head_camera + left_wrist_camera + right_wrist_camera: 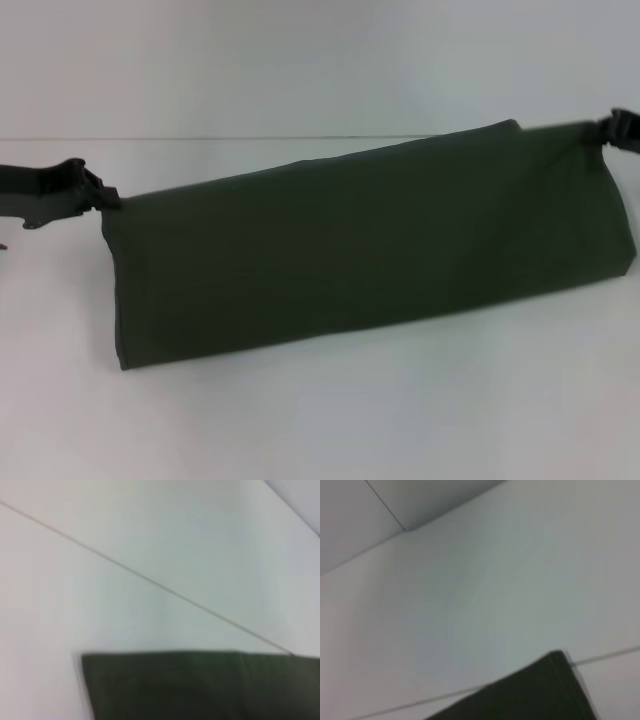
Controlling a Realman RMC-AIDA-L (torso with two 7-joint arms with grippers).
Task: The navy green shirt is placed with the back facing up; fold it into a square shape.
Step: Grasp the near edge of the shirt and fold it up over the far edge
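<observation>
White tabletop point(320, 420) from the head camera: navy green shirt point(370, 250) hangs stretched between left gripper point(100, 195) and right gripper point(610, 128), each pinched shut on a top corner. Left wrist: cloth edge just below. Right wrist: one corner showing. Uneven pull could slip a corner, skewing the fold

No text, label, brand, number or sign can be read in any view. The navy green shirt point(370, 250), stretched between the left gripper point(108, 197) and the right gripper point(600, 135), turns only plain, unmarked cloth toward the head camera; no lettering shows on it. The strips of cloth seen in both wrist views are likewise plain, and the white table point(320, 420) bears no markings.
</observation>
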